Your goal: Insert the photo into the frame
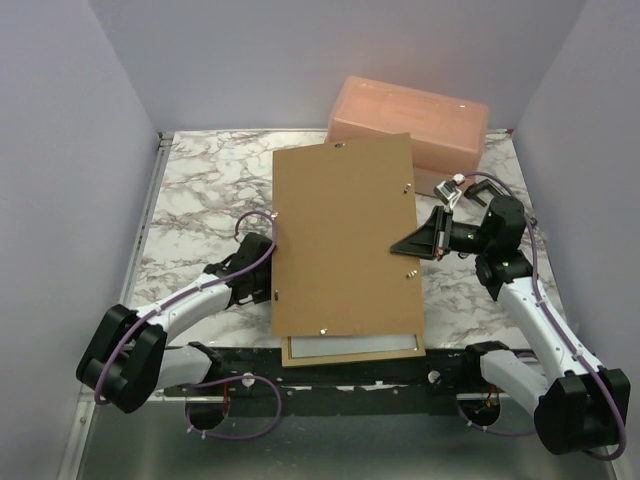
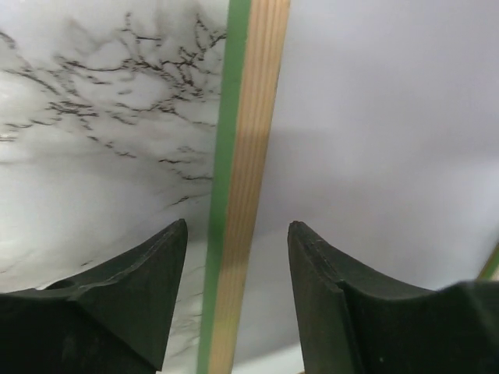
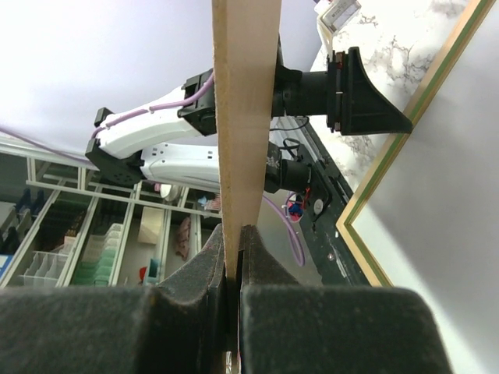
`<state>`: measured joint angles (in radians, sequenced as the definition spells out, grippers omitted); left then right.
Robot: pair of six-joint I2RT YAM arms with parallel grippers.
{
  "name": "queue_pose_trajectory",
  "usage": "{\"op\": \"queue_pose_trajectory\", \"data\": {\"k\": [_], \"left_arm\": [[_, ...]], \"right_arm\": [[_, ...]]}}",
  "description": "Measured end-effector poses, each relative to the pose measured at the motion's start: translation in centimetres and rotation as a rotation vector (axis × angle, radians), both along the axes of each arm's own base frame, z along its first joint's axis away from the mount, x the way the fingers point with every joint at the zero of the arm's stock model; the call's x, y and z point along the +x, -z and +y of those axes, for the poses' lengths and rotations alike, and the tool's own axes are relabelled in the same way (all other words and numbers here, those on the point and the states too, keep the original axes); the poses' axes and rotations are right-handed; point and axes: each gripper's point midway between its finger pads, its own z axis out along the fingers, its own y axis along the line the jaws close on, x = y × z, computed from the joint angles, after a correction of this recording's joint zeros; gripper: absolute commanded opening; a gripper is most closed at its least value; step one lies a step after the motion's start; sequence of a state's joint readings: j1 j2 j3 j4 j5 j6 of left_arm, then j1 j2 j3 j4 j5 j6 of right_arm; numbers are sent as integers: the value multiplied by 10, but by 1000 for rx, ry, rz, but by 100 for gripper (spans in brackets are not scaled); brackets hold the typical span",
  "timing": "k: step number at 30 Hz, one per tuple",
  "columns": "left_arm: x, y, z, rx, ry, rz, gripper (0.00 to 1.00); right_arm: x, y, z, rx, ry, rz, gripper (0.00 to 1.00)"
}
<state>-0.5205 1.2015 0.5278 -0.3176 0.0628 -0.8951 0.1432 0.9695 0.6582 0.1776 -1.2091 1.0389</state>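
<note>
Thin green-fronted, pale-wood frame (image 2: 242,195) lies face-down under the lifted panel; paper photo (image 2: 374,156) inside, white reverse up. L gripper (image 2: 238,234): jaws apart astride frame rail. R gripper (image 3: 234,241): clamped on brown hardboard backing panel (image 1: 340,240). Photo prob. light and creasable; handle by edges.

from high above and behind the near edge of the marble table (image 1: 200,190), looking down and forward over all of it, brown backing panel (image 1: 340,240) included. from the left wrist, very close, peering down between its own fingers (image 2: 125,304) at one rail of the frame (image 2: 242,156) and the marble. from the right wrist, close too, sighting along the panel's edge toward the left arm (image 3: 156,132). shared by both wrist views: frame and marble; by top and right wrist: the panel.
</note>
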Motion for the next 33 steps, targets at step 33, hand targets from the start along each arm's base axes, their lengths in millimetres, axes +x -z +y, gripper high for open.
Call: {"op": "queue_pose_trajectory", "data": {"k": [33], "left_arm": [[8,-1,52,198,0,15,14]], "right_arm": [[19,76,-15,-168,64,75,1]]}}
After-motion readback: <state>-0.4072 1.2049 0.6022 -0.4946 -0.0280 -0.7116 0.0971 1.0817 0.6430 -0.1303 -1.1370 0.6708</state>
